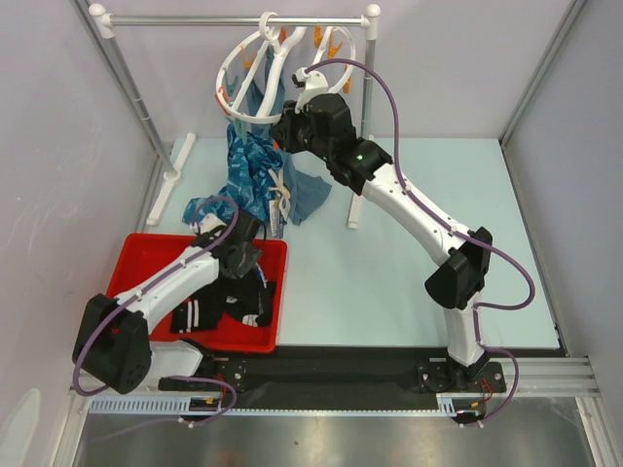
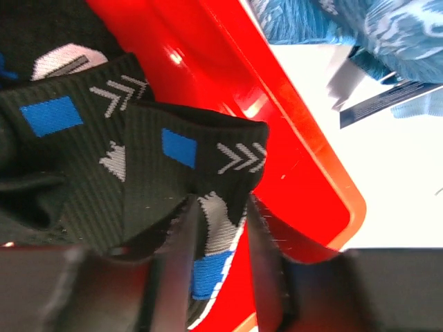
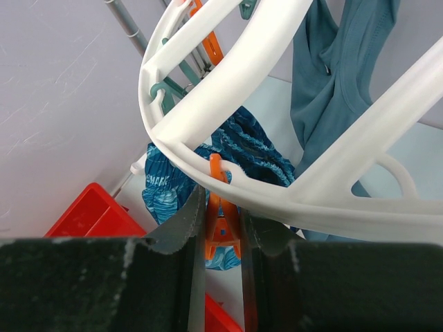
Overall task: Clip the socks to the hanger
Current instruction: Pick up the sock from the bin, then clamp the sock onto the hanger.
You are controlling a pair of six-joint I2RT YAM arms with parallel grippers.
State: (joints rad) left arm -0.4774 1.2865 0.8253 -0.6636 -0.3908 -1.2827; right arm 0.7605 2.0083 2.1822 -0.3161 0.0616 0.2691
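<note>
Several black socks (image 1: 219, 311) lie in a red bin (image 1: 136, 253). In the left wrist view the nearest black sock (image 2: 152, 173) has blue patches and grey chevrons. My left gripper (image 2: 220, 242) is low in the bin (image 1: 255, 272). Its jaws stand apart around that sock's edge, with red bin floor showing beside the fabric. The white ring hanger (image 1: 255, 44) hangs tilted from the rail. My right gripper (image 3: 220, 221), seen in the top view (image 1: 290, 125), is shut on an orange clip (image 3: 223, 228) under the hanger's rim (image 3: 228, 76).
A blue patterned cloth (image 1: 248, 165) and a teal garment (image 1: 311, 195) hang from the hanger down toward the table. The grey rail stand (image 1: 234, 19) spans the back, with a post (image 1: 362, 136) beside my right arm. Grey walls close in on both sides.
</note>
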